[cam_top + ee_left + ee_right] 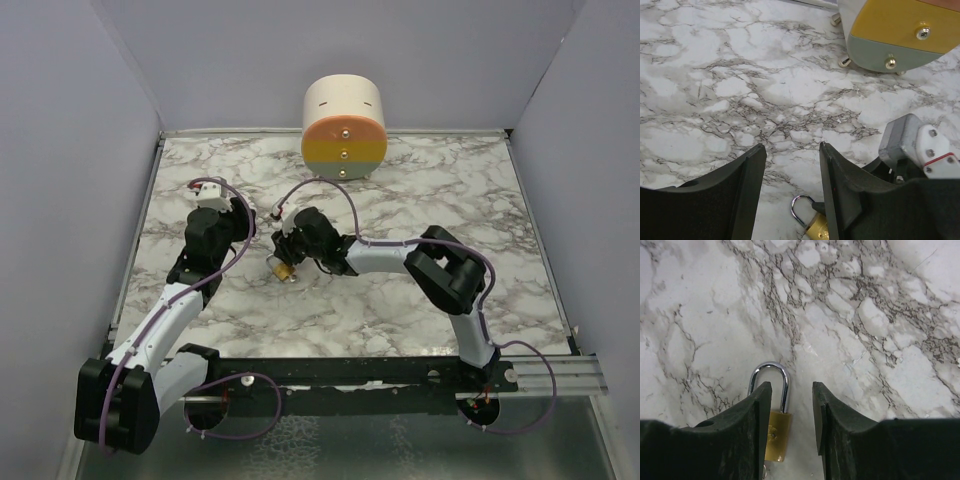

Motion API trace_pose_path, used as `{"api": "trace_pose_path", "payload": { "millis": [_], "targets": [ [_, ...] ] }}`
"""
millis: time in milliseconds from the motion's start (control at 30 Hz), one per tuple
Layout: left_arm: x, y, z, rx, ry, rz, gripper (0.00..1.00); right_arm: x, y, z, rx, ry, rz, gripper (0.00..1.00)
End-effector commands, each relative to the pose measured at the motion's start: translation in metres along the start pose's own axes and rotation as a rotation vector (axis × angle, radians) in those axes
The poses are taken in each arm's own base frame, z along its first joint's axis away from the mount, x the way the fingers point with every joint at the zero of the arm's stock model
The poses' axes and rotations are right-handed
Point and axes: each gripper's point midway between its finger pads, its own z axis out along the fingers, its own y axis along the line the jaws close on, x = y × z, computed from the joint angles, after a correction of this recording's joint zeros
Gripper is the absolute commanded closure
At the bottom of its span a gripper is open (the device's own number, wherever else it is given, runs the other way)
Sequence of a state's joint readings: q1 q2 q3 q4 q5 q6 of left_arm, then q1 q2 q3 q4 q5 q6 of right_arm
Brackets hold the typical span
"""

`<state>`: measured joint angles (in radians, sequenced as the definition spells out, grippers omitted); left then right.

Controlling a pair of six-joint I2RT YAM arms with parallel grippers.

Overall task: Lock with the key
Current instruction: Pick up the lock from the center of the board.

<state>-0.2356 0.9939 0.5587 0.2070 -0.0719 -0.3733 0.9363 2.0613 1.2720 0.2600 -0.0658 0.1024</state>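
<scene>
While both arms reach in over the marbled table [420, 300], I see that slab filling the floor of the plain-walled enclosure. At its far edge stands a rounded cream cabinet [343, 125] whose front is banded orange, yellow and grey-blue, with a small knob on each band.

The left arm [160, 320] rises from its base at the near left corner. The right arm [450, 270] folds in from the near right and stretches leftward towards the middle of the table.

The left tool [792, 147] is open, with marble and part of the padlock showing beyond it between its fingers. It hangs just left of the right arm's wrist and holds nothing.

The right tool [791, 385] points down at the table with its jaws apart. It is not clamped on anything.

The padlock [284, 268] lies flat on the table near the middle, well apart from the cabinet and directly under the right tool. In the right wrist view its brass body [777, 432] sits in the gap, tucked against and partly under the finger on the picture's left, with clear marble between it and the other finger. Its silver shackle [770, 365] sticks out past the fingertips. One leg is hidden, so I cannot tell whether the shackle is latched.
</scene>
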Motion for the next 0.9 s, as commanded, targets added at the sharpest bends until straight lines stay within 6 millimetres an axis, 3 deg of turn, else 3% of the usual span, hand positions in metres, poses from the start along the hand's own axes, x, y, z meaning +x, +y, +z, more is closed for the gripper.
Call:
{"api": "trace_pose_path", "payload": {
  "millis": [0,467,867],
  "targets": [
    [-0.007,0.003,-0.003,-0.010,-0.035,-0.014,0.50,0.018,0.003,0.009,-0.016,0.054,-0.018,0.62],
    [-0.011,0.007,-0.007,-0.033,-0.056,-0.012,0.49,0.039,0.007,0.017,-0.046,0.107,-0.017,0.63],
    [-0.017,0.005,-0.005,-0.029,-0.074,-0.017,0.49,0.077,0.008,0.008,-0.054,0.194,-0.013,0.69]
  ]
}}
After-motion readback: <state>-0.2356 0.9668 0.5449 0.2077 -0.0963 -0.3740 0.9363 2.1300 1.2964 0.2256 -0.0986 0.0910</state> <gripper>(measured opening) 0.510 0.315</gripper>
